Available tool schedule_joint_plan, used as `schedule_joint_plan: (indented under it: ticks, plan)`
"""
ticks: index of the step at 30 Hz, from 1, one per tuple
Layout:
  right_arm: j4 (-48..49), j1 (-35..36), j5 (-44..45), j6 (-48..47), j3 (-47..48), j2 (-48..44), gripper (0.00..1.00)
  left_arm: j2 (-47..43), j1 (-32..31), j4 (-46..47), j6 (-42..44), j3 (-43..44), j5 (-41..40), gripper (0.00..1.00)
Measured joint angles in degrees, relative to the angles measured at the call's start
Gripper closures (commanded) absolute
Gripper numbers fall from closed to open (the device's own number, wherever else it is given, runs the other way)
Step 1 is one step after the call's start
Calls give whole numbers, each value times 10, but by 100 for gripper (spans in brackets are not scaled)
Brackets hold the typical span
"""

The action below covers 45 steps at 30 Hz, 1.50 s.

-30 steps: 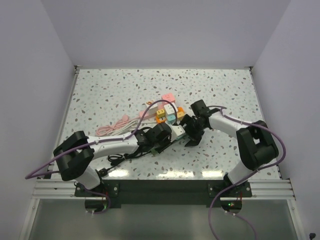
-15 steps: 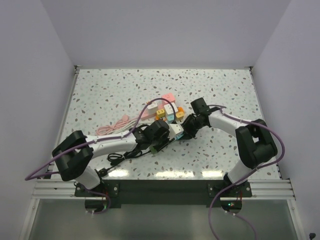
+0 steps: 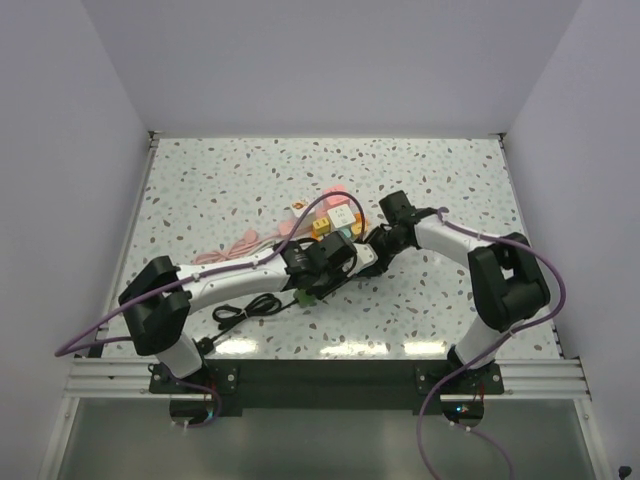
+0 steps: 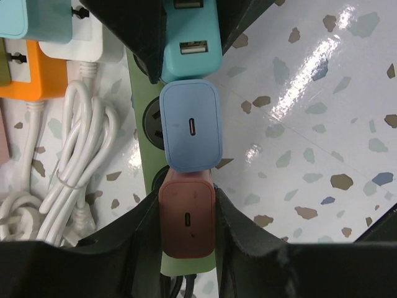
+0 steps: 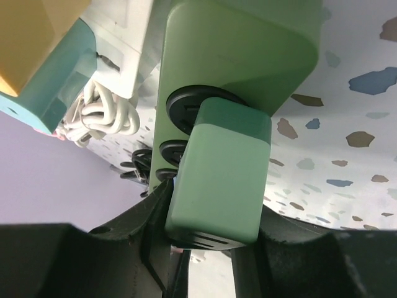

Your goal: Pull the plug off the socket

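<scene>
Near the centre of the speckled terrazzo bench (image 3: 450, 180), the left arm (image 3: 235, 283) stretched low toward two o'clock, and the right arm (image 3: 450, 240) bent in toward nine. The left gripper (image 4: 188, 233) had its jaws clamped on a brick-red square charger plug (image 4: 187, 208) seated in the sage-green plastic power strip (image 4: 138, 118), with a blue charger (image 4: 190, 124) at its twelve o'clock. Both wrist views showed the right gripper (image 5: 214, 217) pinching a green block plug (image 5: 223, 161) there.
</scene>
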Motion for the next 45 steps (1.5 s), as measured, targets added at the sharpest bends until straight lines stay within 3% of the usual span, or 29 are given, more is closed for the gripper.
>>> schedule_joint_plan:
  ticks: [7,17,22,26,32,37,45]
  plan:
    - [-12,0,-7,-3,10,16,100,26,-24,-74,-36,54,-41,100]
    - [2,4,-2,-8,15,48,100,19,-113,-32,-91,75,-163,100]
    - [8,4,-6,-12,10,43,100,-2,-103,-23,-99,76,-199,100]
    - [22,3,-15,-26,0,36,100,-73,-5,-13,-102,61,-182,100]
    - [43,3,-27,-51,-16,24,100,-136,267,33,-97,49,-127,100]
    - [50,3,-36,-73,-23,20,100,-39,443,59,-88,74,-79,100]
    - [47,4,-46,-105,-35,8,100,158,592,70,-100,154,-29,100]
